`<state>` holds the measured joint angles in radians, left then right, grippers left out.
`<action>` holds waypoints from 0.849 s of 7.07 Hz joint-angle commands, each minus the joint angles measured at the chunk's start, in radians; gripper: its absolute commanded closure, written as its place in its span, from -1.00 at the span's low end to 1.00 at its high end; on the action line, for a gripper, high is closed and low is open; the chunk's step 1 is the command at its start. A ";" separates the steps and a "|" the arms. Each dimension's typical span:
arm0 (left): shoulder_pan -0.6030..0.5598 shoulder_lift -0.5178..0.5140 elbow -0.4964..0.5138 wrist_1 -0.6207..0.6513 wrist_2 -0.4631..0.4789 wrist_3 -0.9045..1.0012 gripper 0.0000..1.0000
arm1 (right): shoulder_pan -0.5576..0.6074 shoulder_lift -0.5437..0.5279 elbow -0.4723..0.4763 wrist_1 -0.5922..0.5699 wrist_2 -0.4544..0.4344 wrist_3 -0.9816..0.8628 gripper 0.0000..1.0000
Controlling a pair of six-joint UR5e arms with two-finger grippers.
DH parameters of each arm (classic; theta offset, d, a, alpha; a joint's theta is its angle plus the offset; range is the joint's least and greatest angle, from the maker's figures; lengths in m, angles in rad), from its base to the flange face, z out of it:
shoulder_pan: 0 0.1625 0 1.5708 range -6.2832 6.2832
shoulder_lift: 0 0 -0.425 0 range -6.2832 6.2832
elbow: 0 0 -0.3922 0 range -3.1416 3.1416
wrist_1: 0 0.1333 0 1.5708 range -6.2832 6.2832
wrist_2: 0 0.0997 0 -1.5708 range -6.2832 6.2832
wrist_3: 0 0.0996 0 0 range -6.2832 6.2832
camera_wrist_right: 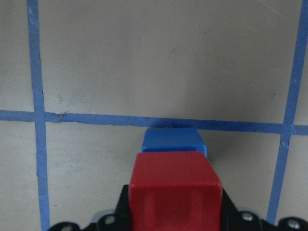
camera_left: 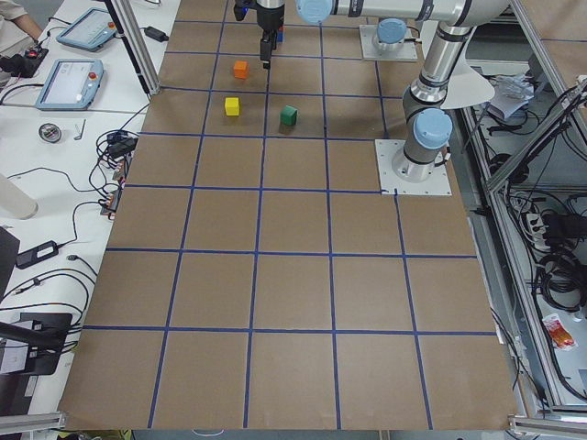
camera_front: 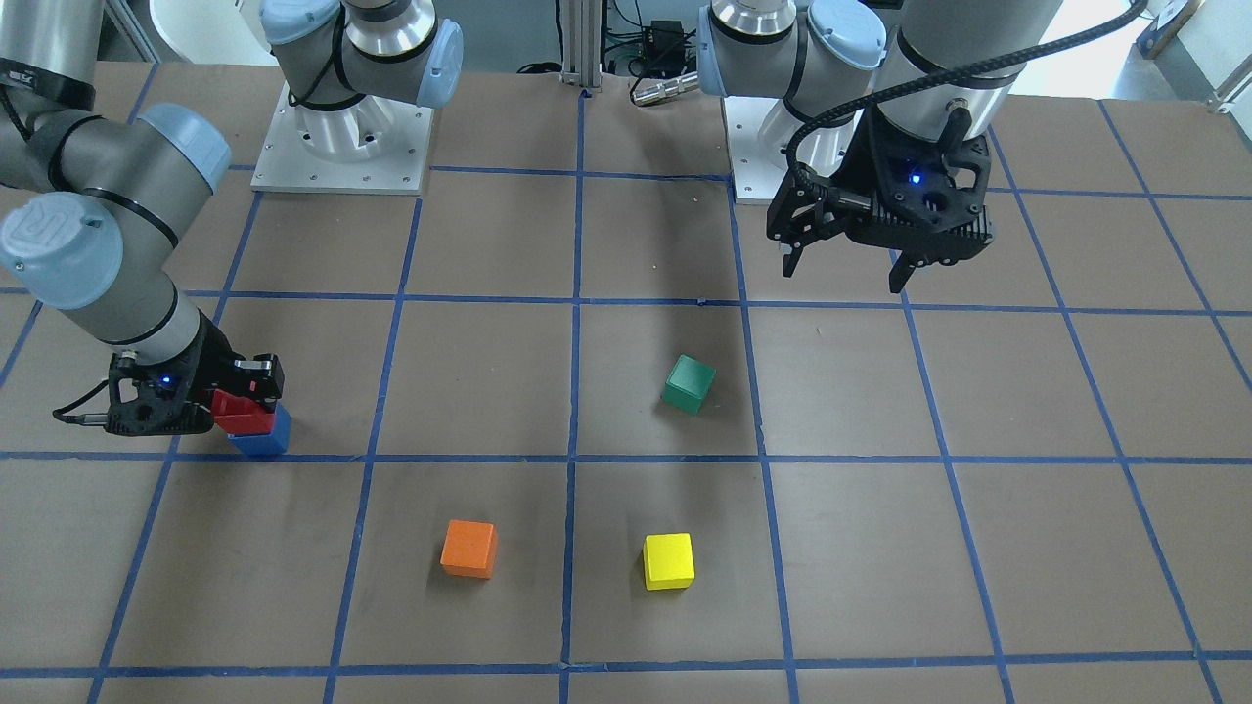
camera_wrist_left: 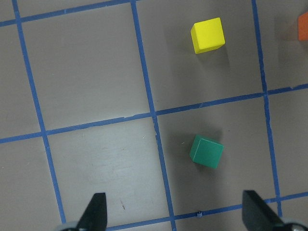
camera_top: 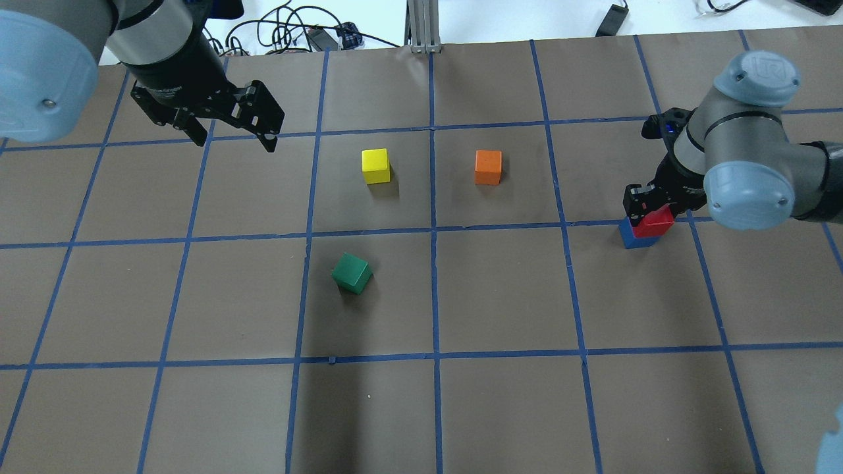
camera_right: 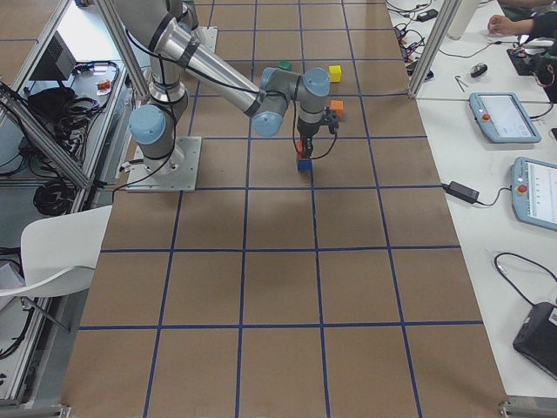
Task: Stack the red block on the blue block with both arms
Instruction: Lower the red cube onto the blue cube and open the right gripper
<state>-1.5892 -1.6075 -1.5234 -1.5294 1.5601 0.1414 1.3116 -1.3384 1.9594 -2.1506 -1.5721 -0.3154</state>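
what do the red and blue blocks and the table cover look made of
Red block: looks like painted wood or hard plastic, matte; even colour, sharp edges, no glare. Blue block: same look. Table cover: probably brown paper or card, matte, gridded with blue tape.

In the right wrist view the red block (camera_wrist_right: 175,185) is covering most of the blue block (camera_wrist_right: 173,139), leaving only its 12 o'clock strip showing. The bottom edge is cutting off the right gripper (camera_wrist_right: 174,216). In the left wrist view the frame edge is clipping the orange block (camera_wrist_left: 303,26) at 2 o'clock, and only the tips of the left gripper (camera_wrist_left: 174,195) are showing at 6 o'clock.
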 commanded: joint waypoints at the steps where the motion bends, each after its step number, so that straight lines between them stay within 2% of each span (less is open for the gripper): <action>1: 0.000 0.000 -0.001 0.000 0.000 0.001 -1.00 | 0.000 0.001 0.001 0.000 -0.008 -0.004 -0.84; 2: 0.000 0.000 -0.001 0.000 -0.002 0.001 -1.00 | 0.000 0.001 0.001 0.009 -0.012 -0.005 -1.00; 4: 0.000 0.000 -0.001 0.000 -0.002 0.000 -1.00 | 0.000 -0.014 -0.017 0.021 -0.023 0.002 -1.00; 5: 0.000 0.000 -0.001 0.000 -0.002 0.001 -1.00 | 0.000 -0.053 -0.049 0.088 -0.025 0.009 -1.00; 6: 0.000 0.000 -0.001 0.000 -0.002 0.000 -1.00 | 0.001 -0.118 -0.109 0.232 -0.025 0.050 -1.00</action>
<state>-1.5892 -1.6076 -1.5248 -1.5294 1.5587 0.1419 1.3117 -1.3915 1.9094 -2.0532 -1.5952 -0.3007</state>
